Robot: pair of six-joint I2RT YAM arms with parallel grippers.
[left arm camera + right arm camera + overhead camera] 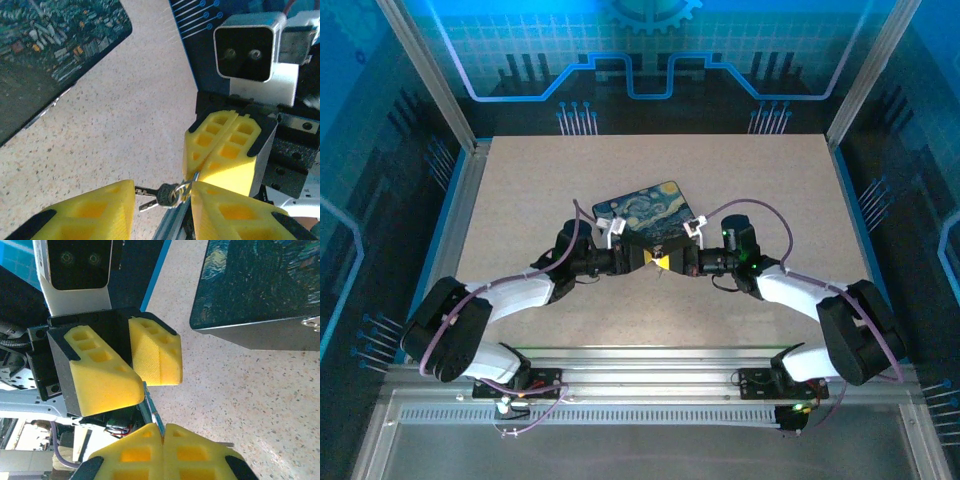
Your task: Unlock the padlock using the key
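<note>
Speckled beige worktop [770, 200], painted-lid box [645, 205] behind. Key [151, 407]: thin, stiff, light, probably slick metal, held above worktop in closed right jaws. Left jaws parted around its ring [175, 192]. Likely best gripped flat-sided.

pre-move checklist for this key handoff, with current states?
1. Right gripper shut on the key: ok, a thin silvery piece sticks out from its closed tips.
2. Left gripper released: ok, jaws apart.
3. Spare keys on the ring free of the left fingers: cannot tell, one key tip sits right at a pad edge.
4. Padlock located: cannot tell.
5. Box out of the way: ok, bare table lies between it and the fingertips.
</note>
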